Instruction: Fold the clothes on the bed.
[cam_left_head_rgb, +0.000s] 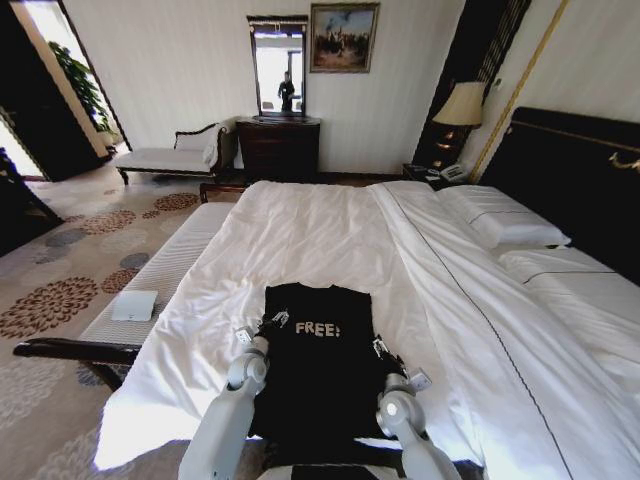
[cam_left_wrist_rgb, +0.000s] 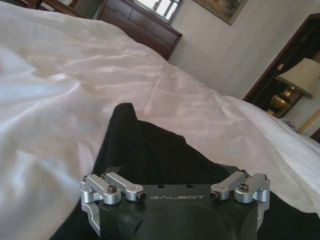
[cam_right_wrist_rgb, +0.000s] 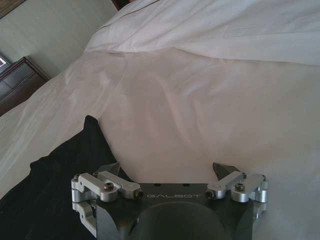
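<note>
Black T-shirt (cam_left_head_rgb: 318, 365) lies flat on the bed (cam_left_head_rgb: 330, 235); left tool (cam_left_head_rgb: 262, 327) and right tool (cam_left_head_rgb: 385, 350), both released, rest at its edges

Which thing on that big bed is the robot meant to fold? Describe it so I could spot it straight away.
Start at the big white bed with its dark headboard. On its near edge, between the robot's left gripper and right gripper, lies a black T-shirt, spread flat. It is the lone dark item on the white bedding and has white "FREE!" lettering across the chest.
</note>
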